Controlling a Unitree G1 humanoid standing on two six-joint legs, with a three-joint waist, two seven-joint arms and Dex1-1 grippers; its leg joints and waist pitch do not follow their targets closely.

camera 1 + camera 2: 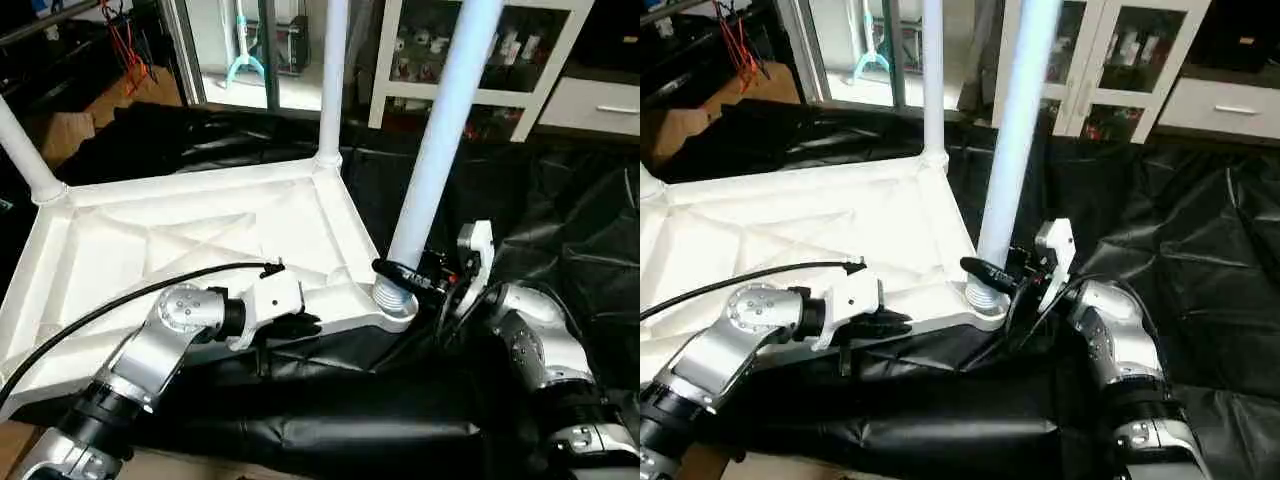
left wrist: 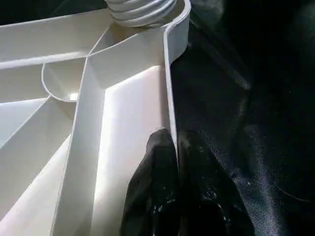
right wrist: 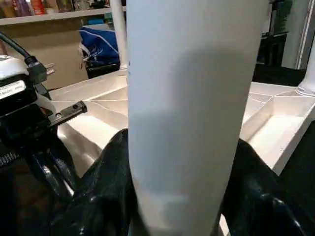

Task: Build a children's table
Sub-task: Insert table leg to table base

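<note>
Tabletop [image 1: 200,240] lies underside-up on black sheeting [image 1: 1200,260]; three legs stand in its corner sockets. Left gripper [image 2: 172,147] pinches the near rim. Right gripper [image 1: 420,275] clasps the near-corner leg [image 1: 440,130] low, just above its socket. Hollow plastic: likely light, stiff, slick; grip low. No readable writing.

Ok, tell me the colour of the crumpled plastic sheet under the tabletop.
Black sheet; clearest in the right eye view.

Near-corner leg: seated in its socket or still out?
In, not fully: the leg stands upright in the tabletop corner socket, threads exposed above the rim, right gripper clamped around its base.
</note>
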